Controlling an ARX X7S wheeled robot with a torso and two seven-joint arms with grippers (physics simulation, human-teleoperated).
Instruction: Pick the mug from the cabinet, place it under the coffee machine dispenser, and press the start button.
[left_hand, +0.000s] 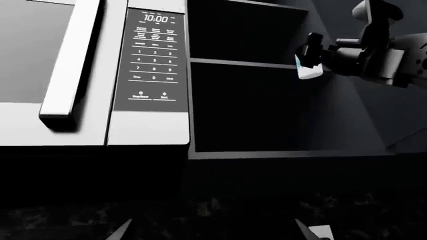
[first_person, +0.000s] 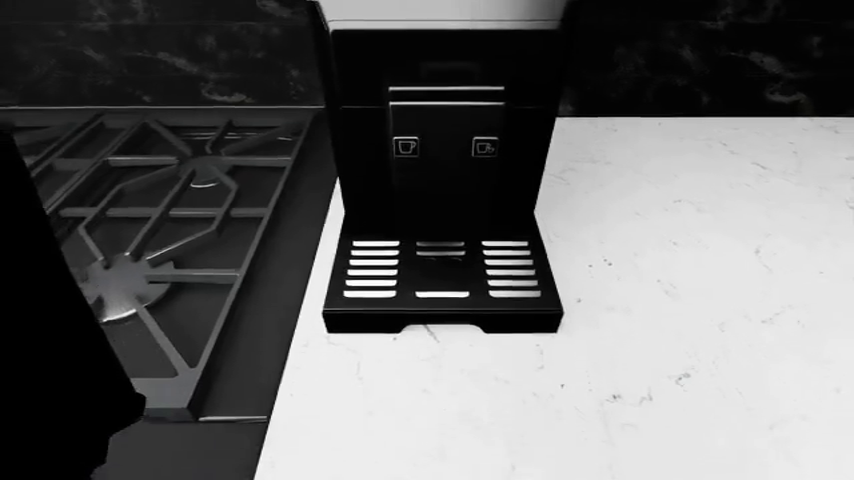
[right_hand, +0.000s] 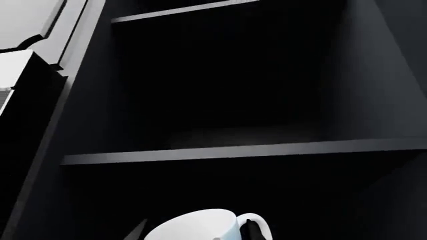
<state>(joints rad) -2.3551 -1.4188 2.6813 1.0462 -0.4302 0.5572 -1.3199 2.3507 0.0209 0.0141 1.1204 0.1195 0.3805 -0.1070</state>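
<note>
The small white mug (right_hand: 200, 226) with a bluish side sits between the fingers of my right gripper (right_hand: 194, 233), which is shut on it; its handle (right_hand: 257, 223) loops round one dark finger. From the left wrist view, the right gripper (left_hand: 309, 54) holds the mug (left_hand: 309, 70) in the air in front of the dark open cabinet (left_hand: 247, 105). My left gripper (left_hand: 217, 234) is open and empty, with only its two tips showing. The coffee machine (first_person: 445, 150) stands on the counter with its dispenser (first_person: 447, 98) over the empty slotted drip tray (first_person: 441, 270). Neither gripper shows in the head view.
A microwave (left_hand: 93, 75) with a keypad hangs beside the cabinet. Dark shelves (right_hand: 240, 150) fill the right wrist view. A gas stove (first_person: 160, 230) lies left of the machine and white marble counter (first_person: 694, 300) spreads to its right. Two cup-icon buttons (first_person: 407, 146) sit on the machine's front.
</note>
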